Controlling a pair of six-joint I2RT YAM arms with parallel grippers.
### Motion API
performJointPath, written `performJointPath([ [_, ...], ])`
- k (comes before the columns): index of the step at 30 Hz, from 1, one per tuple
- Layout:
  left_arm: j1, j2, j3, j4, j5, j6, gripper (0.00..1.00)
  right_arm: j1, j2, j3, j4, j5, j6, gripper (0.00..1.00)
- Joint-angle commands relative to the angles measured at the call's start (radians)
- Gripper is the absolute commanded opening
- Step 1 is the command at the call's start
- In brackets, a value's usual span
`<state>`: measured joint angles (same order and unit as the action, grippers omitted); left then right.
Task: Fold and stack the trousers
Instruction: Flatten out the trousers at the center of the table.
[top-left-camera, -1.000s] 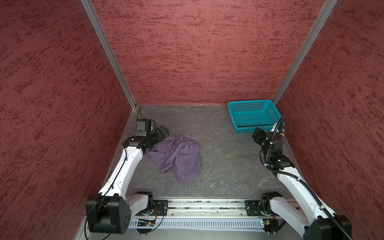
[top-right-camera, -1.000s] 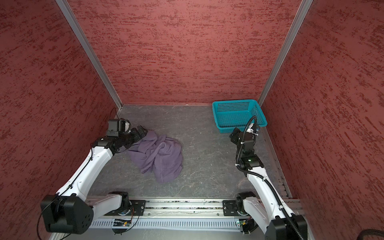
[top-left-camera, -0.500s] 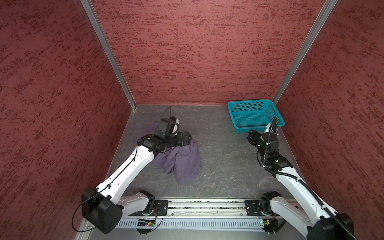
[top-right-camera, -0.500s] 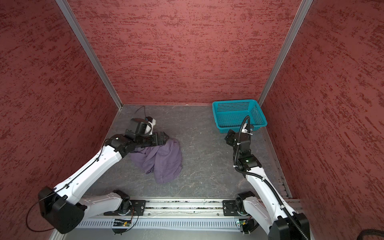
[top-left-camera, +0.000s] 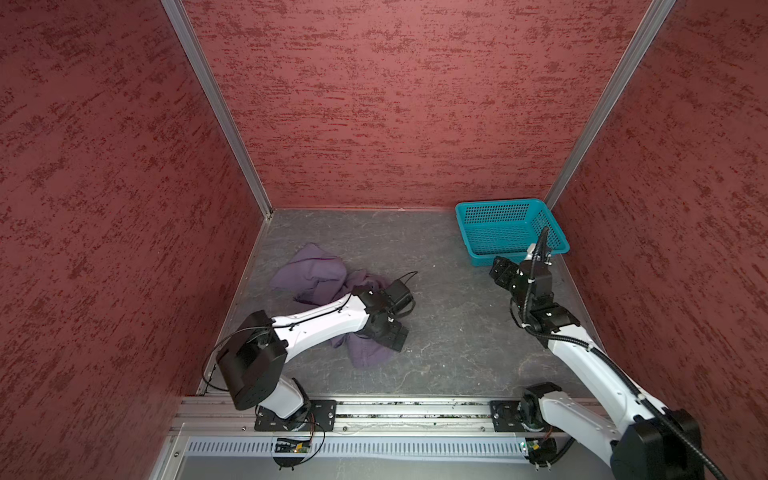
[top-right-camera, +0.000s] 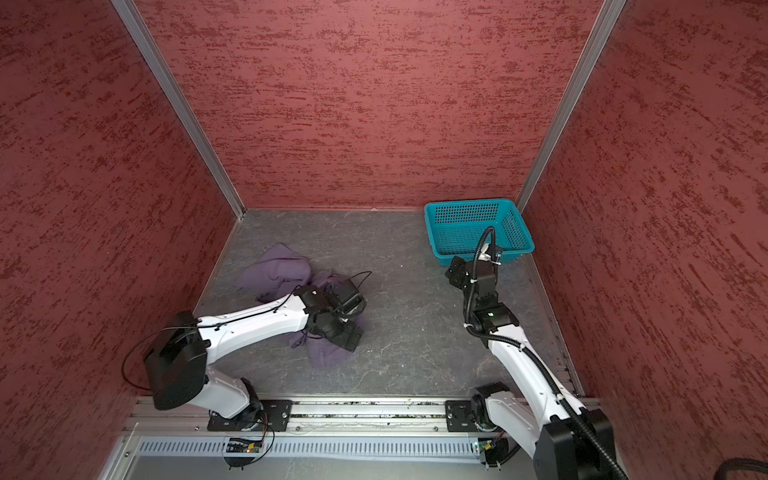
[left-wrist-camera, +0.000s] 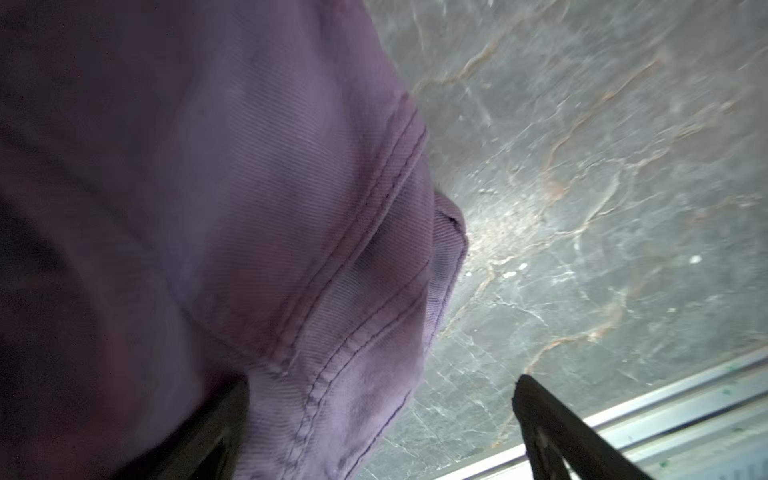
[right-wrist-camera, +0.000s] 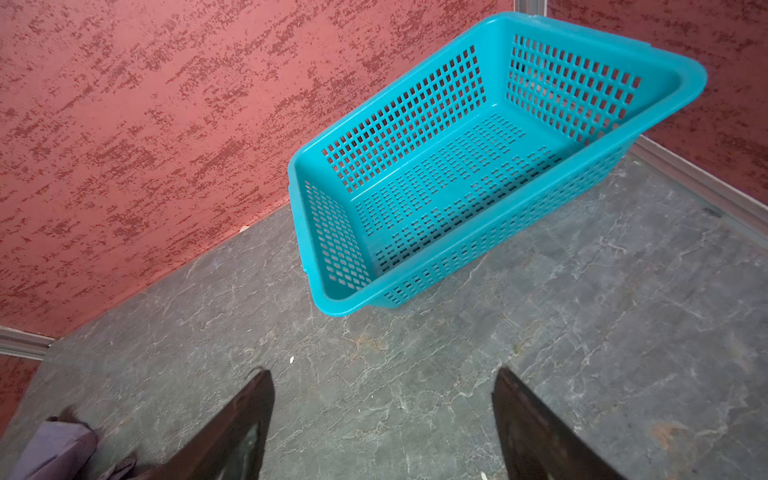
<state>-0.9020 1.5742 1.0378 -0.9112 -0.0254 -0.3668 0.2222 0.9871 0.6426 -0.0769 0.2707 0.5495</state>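
The trousers lie in a crumpled muted-purple heap on the left half of the grey floor. My left gripper hangs over the near right end of the heap, pointing down. In the left wrist view the left gripper is open, and a stitched hem of the trousers lies between its jaws, unclamped. My right gripper is open over bare floor just in front of the basket, with nothing in it. A corner of the trousers shows in the right wrist view.
A teal mesh basket sits empty in the far right corner. Red textured walls close three sides. A metal rail carrying both arm bases runs along the front edge.
My left arm has swung from the heap's far left side across to its near right end. The right gripper has drifted slightly left, staying open.
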Motion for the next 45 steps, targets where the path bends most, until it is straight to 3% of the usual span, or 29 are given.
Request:
performJointPath([
  [1, -0.014, 0.075, -0.003, 0.016, -0.015, 0.034, 0.99, 0.007, -0.054, 0.007, -0.008, 0.041, -0.002, 0.84],
  [4, -0.014, 0.154, 0.019, 0.049, 0.019, 0.059, 0.96, 0.005, -0.091, -0.005, -0.029, 0.059, -0.002, 0.85],
  [5, -0.015, 0.177, 0.034, 0.047, 0.036, 0.075, 0.82, 0.008, -0.102, -0.006, -0.038, 0.065, -0.003, 0.85],
  [7, -0.014, 0.202, 0.07, 0.042, 0.048, 0.096, 0.36, 0.006, -0.119, -0.008, -0.046, 0.076, -0.01, 0.85],
  [8, -0.014, 0.209, 0.087, 0.041, 0.052, 0.107, 0.21, 0.007, -0.126, -0.008, -0.051, 0.083, -0.015, 0.86],
  [11, -0.005, 0.22, 0.166, 0.018, 0.065, 0.129, 0.0, 0.006, -0.134, -0.009, -0.059, 0.094, -0.019, 0.86],
  [15, 0.037, 0.203, 0.421, -0.033, 0.24, 0.15, 0.0, 0.006, -0.13, -0.012, -0.06, 0.097, -0.016, 0.86],
  [17, 0.058, 0.218, 0.657, -0.09, 0.346, 0.165, 0.0, 0.006, -0.124, -0.009, -0.06, 0.103, -0.016, 0.86],
  [20, 0.053, 0.302, 1.102, -0.212, 0.401, 0.19, 0.0, 0.005, -0.129, 0.007, -0.071, 0.114, -0.011, 0.87],
  [22, 0.092, 0.377, 1.403, -0.249, 0.554, 0.121, 0.0, 0.002, -0.138, 0.016, -0.075, 0.121, -0.008, 0.86],
  [23, 0.122, 0.403, 1.497, -0.238, 0.664, 0.058, 0.0, 0.003, -0.143, 0.019, -0.076, 0.126, -0.007, 0.86],
  [25, 0.165, 0.403, 1.592, -0.133, 0.768, -0.052, 0.0, 0.001, -0.154, 0.021, -0.073, 0.13, -0.005, 0.84],
  [29, 0.231, 0.277, 1.452, 0.189, 0.822, -0.199, 0.0, 0.002, -0.149, 0.029, -0.062, 0.072, -0.04, 0.85],
  [34, 0.389, 0.104, 1.164, 0.521, 0.892, -0.4, 0.0, 0.002, -0.115, 0.027, -0.044, -0.09, -0.095, 0.98],
  [38, 0.517, -0.023, 0.954, 0.563, 0.872, -0.427, 0.0, 0.003, -0.107, 0.016, -0.023, -0.156, -0.107, 0.98],
  [42, 0.667, -0.203, 0.553, 0.666, 0.814, -0.475, 0.0, 0.003, -0.106, 0.012, 0.012, -0.176, -0.103, 0.98],
  [45, 0.808, -0.317, 0.286, 0.621, 0.752, -0.46, 0.05, 0.003, -0.082, 0.024, 0.026, -0.201, -0.093, 0.95],
])
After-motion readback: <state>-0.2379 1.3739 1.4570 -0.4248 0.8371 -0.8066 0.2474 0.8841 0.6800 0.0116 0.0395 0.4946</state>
